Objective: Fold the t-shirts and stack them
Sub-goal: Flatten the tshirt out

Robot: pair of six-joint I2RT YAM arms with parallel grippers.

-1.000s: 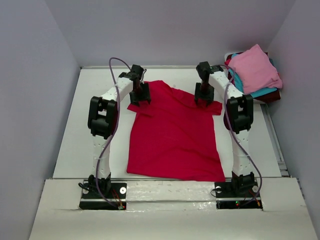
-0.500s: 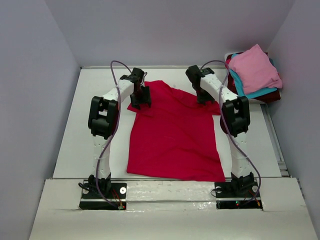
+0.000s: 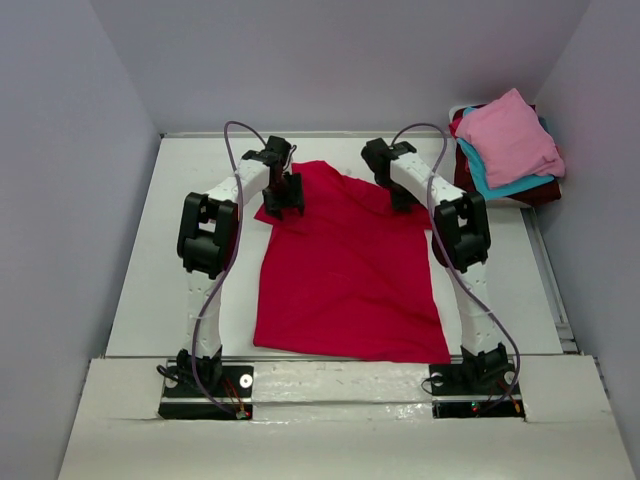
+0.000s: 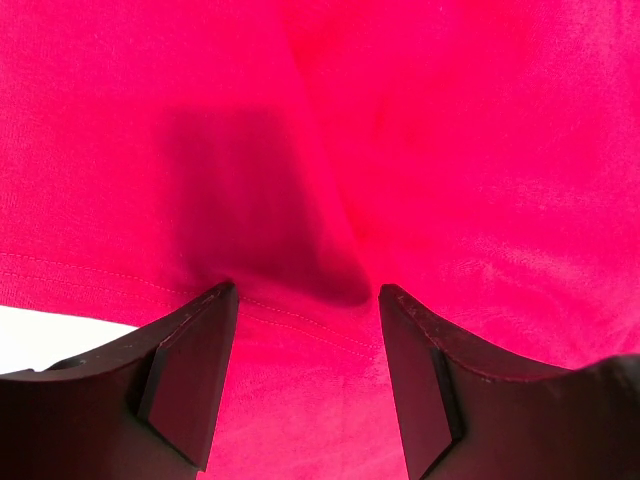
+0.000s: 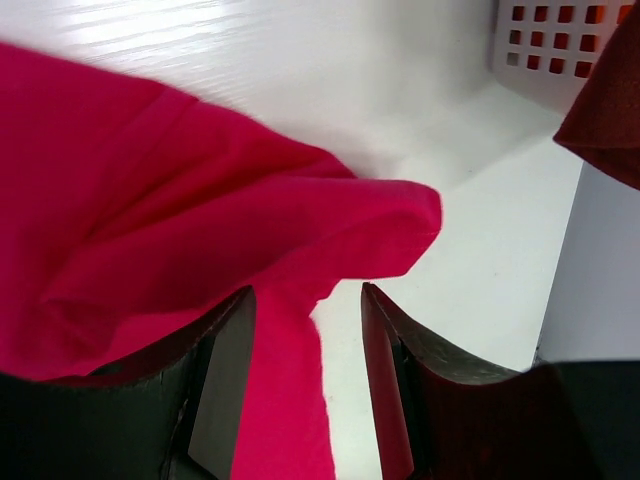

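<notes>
A red t-shirt lies spread on the white surface. The left hand sits open on the cloth near one sleeve. The right hand hovers part open above the other sleeve. It grips nothing. A loose hold could drop the sleeve mid-fold, leaving it bunched.

The top external view looks down from behind; each wrist view faces forward past its fingers, very near (all share the red t-shirt).
</notes>
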